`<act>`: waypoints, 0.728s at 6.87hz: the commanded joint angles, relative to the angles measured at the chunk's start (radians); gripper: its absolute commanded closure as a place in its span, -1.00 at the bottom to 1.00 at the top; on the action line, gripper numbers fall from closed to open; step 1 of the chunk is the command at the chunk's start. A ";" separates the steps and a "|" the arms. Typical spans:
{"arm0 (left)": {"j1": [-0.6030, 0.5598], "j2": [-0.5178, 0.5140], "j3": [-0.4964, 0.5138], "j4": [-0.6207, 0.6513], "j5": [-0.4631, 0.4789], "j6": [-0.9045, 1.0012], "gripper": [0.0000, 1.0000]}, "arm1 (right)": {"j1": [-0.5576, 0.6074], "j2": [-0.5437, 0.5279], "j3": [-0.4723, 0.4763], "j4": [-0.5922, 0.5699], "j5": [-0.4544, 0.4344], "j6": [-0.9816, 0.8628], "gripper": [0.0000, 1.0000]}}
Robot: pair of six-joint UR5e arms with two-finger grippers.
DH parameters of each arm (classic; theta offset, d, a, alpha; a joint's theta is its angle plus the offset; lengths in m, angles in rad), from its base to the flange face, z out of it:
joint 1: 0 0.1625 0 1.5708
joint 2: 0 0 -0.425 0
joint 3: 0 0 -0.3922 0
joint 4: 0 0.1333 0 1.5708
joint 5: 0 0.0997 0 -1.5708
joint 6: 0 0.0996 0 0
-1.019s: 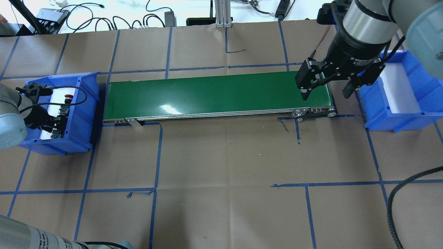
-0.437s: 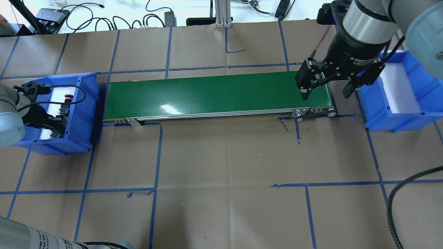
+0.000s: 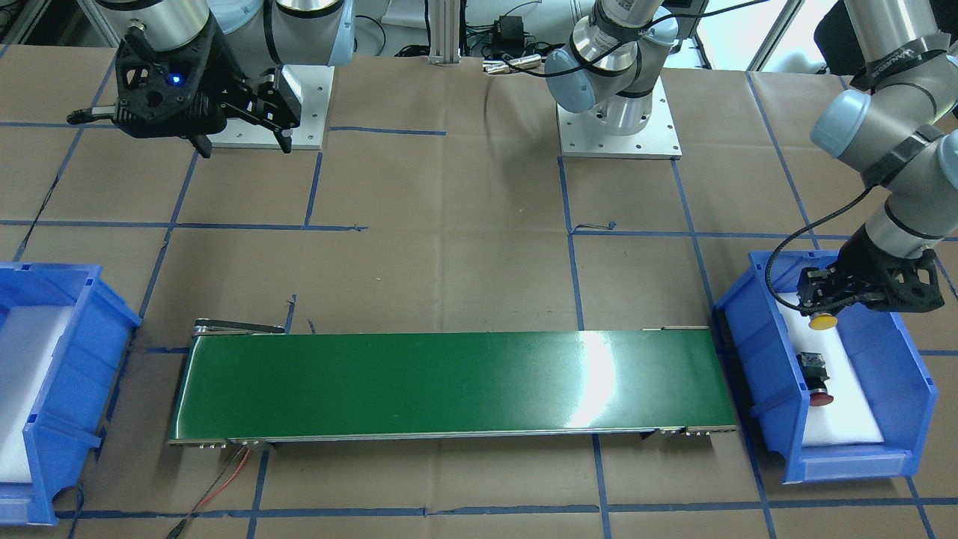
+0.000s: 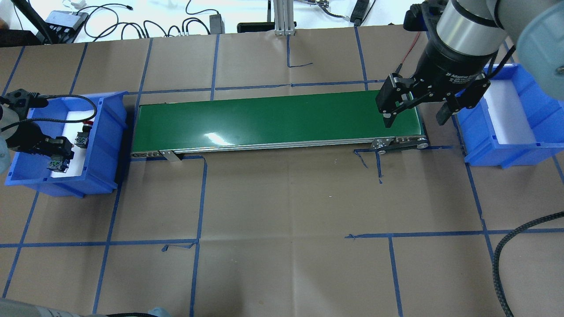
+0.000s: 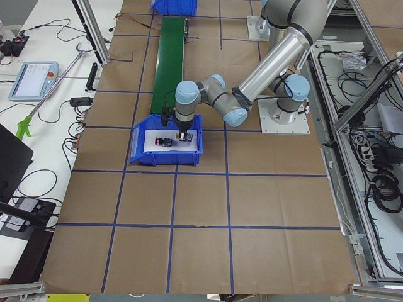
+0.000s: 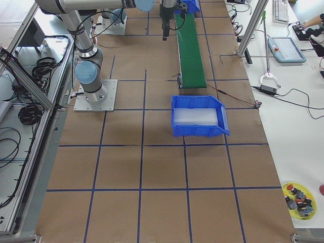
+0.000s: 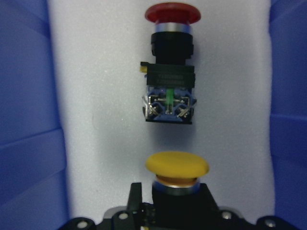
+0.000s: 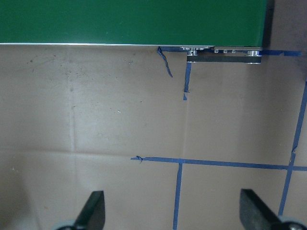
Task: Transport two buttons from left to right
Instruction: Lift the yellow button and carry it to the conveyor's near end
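My left gripper (image 4: pixel 55 155) is inside the blue left bin (image 4: pixel 105 145), shut on the body of the yellow button (image 7: pixel 177 165). It holds the button just above the white foam. The yellow cap also shows in the front view (image 3: pixel 823 322), under that gripper (image 3: pixel 822 299). The red button (image 7: pixel 170 72) lies on its side on the foam, apart from the yellow one, and shows in the overhead view (image 4: pixel 83 137) and the front view (image 3: pixel 816 378). My right gripper (image 4: pixel 415 116) is open and empty above the right end of the green conveyor belt (image 4: pixel 277 121).
The blue right bin (image 4: pixel 473 132) holds only white foam and stands just past the belt's right end. Brown paper with blue tape lines covers the table. A black cable (image 4: pixel 506 251) lies at the lower right. Cables and devices lie along the far edge.
My left gripper has risen a little inside the bin and closed on the yellow button. The red button and the right arm have not moved.
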 commanded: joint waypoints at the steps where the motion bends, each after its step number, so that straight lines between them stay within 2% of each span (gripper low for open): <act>1: -0.001 0.076 0.149 -0.269 0.002 -0.001 0.99 | 0.000 -0.001 0.002 0.000 0.000 0.001 -1.00; 2: -0.001 0.052 0.238 -0.370 0.007 -0.003 0.98 | 0.000 -0.001 0.002 0.000 0.000 -0.001 -1.00; 4: -0.032 0.032 0.264 -0.382 0.009 -0.085 0.98 | 0.000 -0.001 0.000 0.000 0.000 -0.001 -1.00; 5: -0.099 0.006 0.289 -0.373 0.009 -0.159 0.98 | 0.000 -0.001 0.002 0.000 0.000 -0.001 -1.00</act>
